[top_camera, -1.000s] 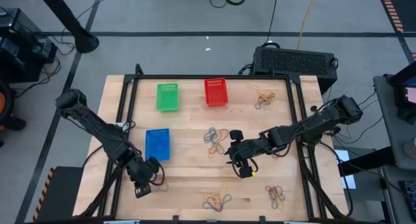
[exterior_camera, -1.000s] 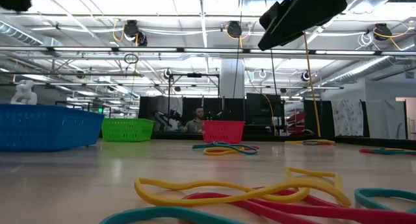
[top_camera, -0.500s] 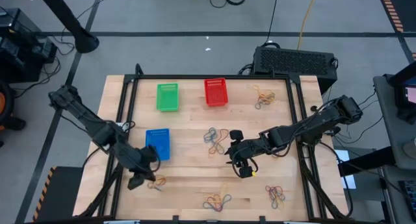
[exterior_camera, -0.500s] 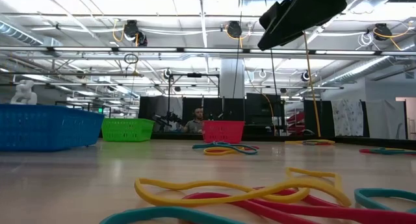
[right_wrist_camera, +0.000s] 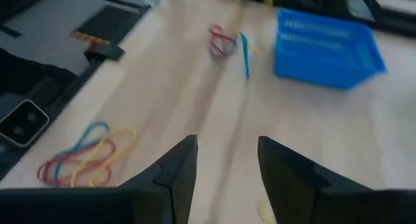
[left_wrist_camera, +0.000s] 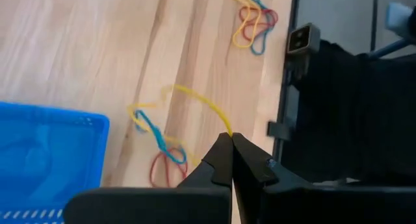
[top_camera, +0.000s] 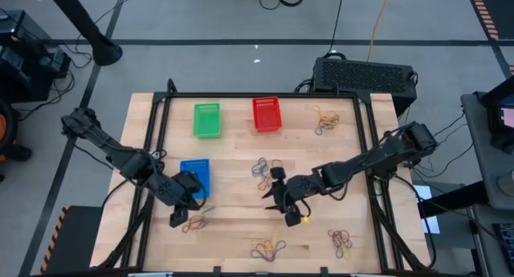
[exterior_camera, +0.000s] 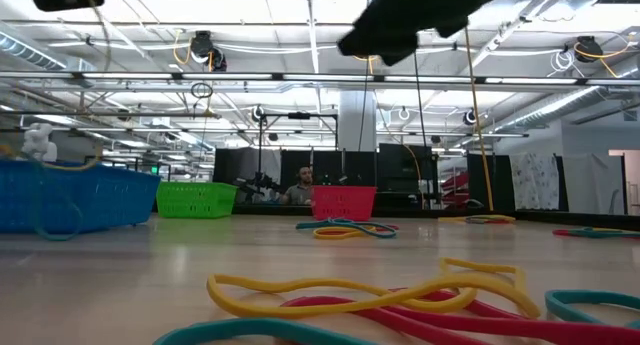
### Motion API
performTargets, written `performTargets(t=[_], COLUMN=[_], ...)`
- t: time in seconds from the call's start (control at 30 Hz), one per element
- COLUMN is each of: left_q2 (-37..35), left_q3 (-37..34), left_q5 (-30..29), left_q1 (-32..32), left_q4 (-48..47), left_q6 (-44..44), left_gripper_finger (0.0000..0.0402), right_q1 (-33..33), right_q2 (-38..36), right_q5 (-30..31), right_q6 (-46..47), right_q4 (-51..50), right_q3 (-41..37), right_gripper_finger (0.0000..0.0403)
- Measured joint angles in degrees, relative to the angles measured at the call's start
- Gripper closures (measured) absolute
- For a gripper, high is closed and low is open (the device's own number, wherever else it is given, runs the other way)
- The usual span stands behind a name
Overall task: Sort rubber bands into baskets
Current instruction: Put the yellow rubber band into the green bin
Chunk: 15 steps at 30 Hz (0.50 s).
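Left end effector: fingers clenched on a yellow rubber band, lifted above the wooden tabletop near its front left corner. The yellow band trails down from the fingertips to a small tangle of yellow, blue and red bands lying on the wood just below and beside it.

Blue basket: immediately beside the left end effector, on its far side; a corner of the basket shows in the left wrist view.

Loose cluster of yellow, red and blue bands: on the tabletop beyond the left end effector, close to the table's edge; in the high view it lies at the front edge.

Right end effector: fingers released, spread apart, nothing between them, hovering above bare wood mid-table. A small yellow band lies at its tip.

Mixed cluster: just beyond the right end effector, toward the baskets.
Mixed cluster: near the right end effector, toward the front right corner.
Mixed cluster: well apart, at the far right corner.

Green basket and red basket: side by side at the far edge of the tabletop, well apart from both end effectors.
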Motion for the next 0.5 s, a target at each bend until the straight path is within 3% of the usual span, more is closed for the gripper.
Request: performTargets(t=[0.3,0.5], left_q2=[0.5,0.5], left_q3=[0.0,0.0], left_q5=[-0.6,-0.7], left_q1=[1.2,2.2], left_q4=[2.8,11.9], left_q6=[4.4,11.0], left_gripper_finger=[0.04,0.04], right_q1=[-0.5,-1.3], right_q2=[14.8,21.6], right_q5=[-4.6,-4.6], right_q6=[-9.4,-11.4], right_q4=[31.1,35.7], right_q3=[0.0,3.6], right_gripper_finger=[0.0248,0.0248])
